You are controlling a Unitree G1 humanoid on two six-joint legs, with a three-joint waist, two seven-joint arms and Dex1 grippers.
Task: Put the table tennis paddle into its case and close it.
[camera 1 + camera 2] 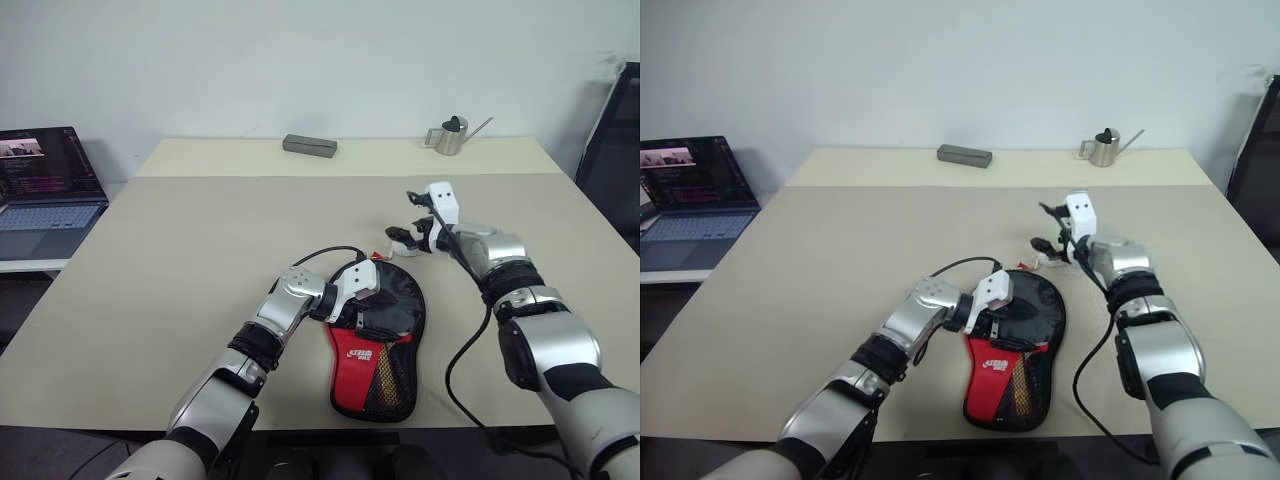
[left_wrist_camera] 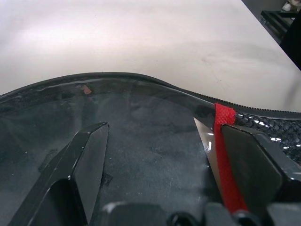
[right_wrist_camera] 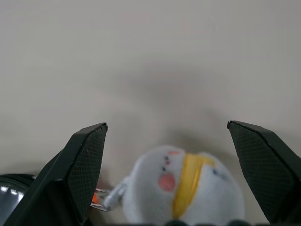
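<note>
The closing step looks to be in hand. The case (image 1: 380,345) lies in the lower middle of the head views, near the front edge of the pale surface (image 1: 200,250), its red logo panel toward the bottom of the frame and its round black end toward the middle. The table tennis paddle cannot be made out as a separate thing; I judge it is already inside, though that is a guess from the filled-out shape of the cover.

The left pincer (image 1: 372,300) rests on the round end of the case with its fingers (image 2: 87,160) spread wide over the black fabric, beside the red seam and mesh, apparently pinning the case down.

The right pincer (image 1: 405,215) hovers just above and to the right of the case's top edge, spread wide. In its wrist view the white-and-yellow ball charm (image 3: 188,186) sits between the two fingers, not yet pinched.

Next, the right pincer needs to press together on the charm, or the metal link beside it, and draw the zipper around the rim while the left keeps the case from sliding.
</note>
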